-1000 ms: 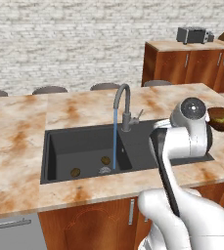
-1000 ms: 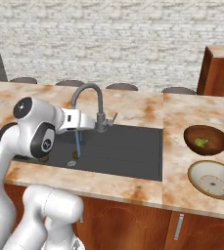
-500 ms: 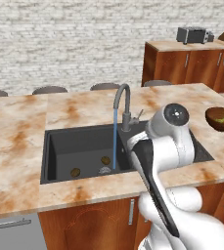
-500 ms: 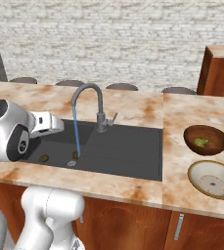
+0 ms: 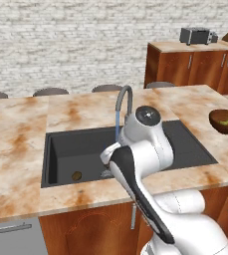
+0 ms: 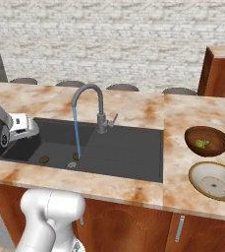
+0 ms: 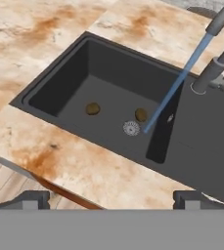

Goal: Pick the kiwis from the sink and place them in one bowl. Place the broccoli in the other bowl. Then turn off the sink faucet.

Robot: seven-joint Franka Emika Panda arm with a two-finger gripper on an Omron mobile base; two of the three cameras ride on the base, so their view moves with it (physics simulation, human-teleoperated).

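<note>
A pale grey brick wall [image 5: 60, 45] runs across the back of the room. The bench [image 5: 16, 134] has a marbled cream-and-orange stone top over reddish wood cabinet fronts [image 5: 90, 231] with slim metal handles. Grey stool tops [image 5: 50, 91] line its far edge. To the right, against the wall, stands a wood cabinet [image 5: 195, 64] carrying a grey toaster [image 5: 197, 35]. Light is even. In the hand view, pale plank floor [image 7: 6, 180] shows below the bench edge.
</note>
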